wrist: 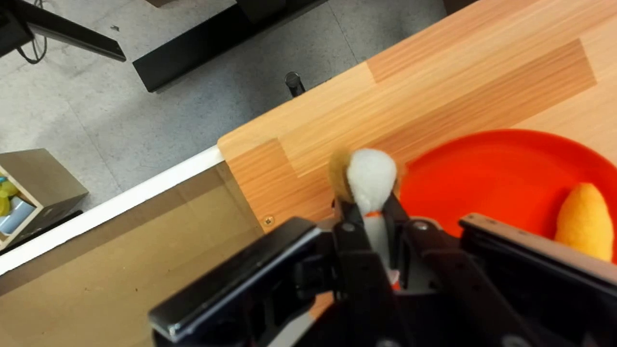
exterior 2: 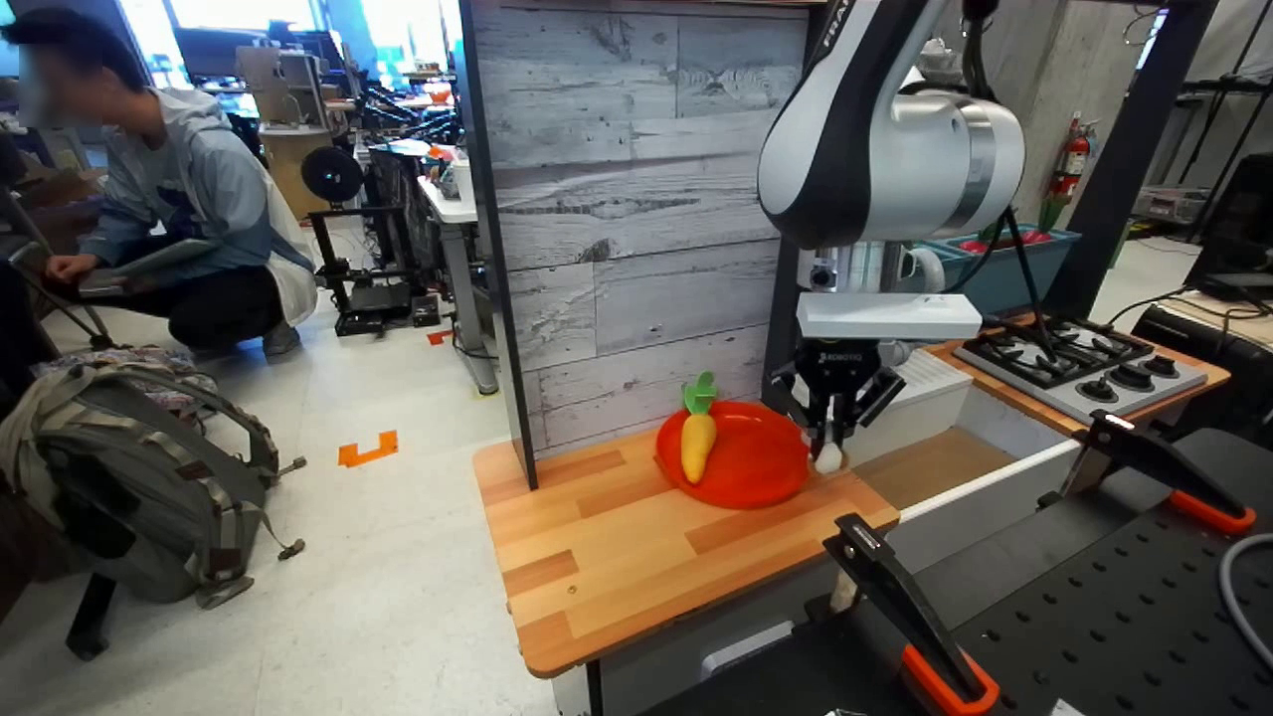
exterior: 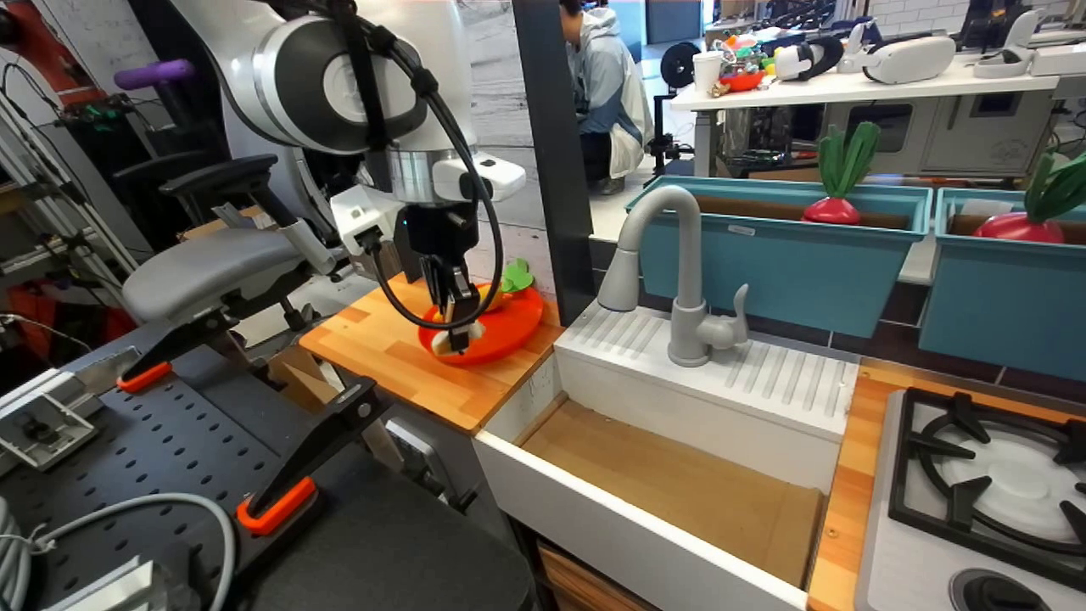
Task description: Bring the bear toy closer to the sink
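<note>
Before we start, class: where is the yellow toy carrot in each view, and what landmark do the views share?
In an exterior view: yellow toy carrot just left of centre, partly hidden.
In an exterior view: yellow toy carrot below and slightly right of centre.
Wrist view: yellow toy carrot near the right edge, leaves not visible.
Shared landmark: the red-orange dish beneath it.
</note>
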`<act>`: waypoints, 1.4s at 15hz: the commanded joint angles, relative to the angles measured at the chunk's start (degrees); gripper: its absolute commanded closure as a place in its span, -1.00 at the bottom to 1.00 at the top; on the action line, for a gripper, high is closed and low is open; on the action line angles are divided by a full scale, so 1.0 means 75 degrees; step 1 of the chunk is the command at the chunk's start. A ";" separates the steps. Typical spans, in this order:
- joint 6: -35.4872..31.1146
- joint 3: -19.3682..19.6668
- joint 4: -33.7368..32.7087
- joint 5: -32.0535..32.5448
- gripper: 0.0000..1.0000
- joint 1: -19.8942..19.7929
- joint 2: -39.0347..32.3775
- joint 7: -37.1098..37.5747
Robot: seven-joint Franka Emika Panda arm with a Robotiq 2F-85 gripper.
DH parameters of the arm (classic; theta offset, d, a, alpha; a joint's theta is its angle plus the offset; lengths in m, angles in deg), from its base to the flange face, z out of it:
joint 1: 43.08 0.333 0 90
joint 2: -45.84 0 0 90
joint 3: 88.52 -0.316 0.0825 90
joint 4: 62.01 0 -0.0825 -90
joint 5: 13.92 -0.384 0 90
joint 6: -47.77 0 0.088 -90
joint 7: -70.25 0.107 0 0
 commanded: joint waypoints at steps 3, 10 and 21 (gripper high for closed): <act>0.0206 -0.0074 -0.0522 -0.0223 0.93 -0.0260 -0.0460 -0.0266; 0.0434 -0.0029 -0.0888 -0.0175 0.93 -0.0378 -0.0799 -0.0294; 0.0252 -0.0018 -0.0824 -0.0178 -0.81 -0.0349 -0.0774 -0.0288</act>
